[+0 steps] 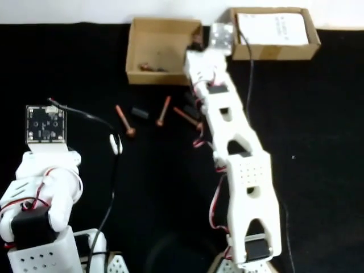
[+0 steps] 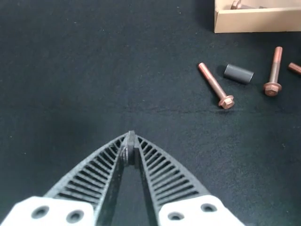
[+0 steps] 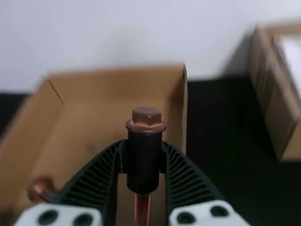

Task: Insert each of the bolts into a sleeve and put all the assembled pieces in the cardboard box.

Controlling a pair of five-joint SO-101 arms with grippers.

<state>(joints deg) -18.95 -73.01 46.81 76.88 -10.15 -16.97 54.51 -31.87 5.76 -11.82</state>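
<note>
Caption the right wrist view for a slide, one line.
Right tool shut on a sleeved bolt, holding it upright at the open cardboard box.

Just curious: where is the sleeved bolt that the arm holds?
In the right wrist view, the sleeved bolt sits clamped in the right end effector, close to the cardboard box; the high view places it at the box's right wall.

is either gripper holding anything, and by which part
The right gripper holds an assembled bolt by its black sleeve, at the cardboard box. The left gripper is shut on nothing.
</note>
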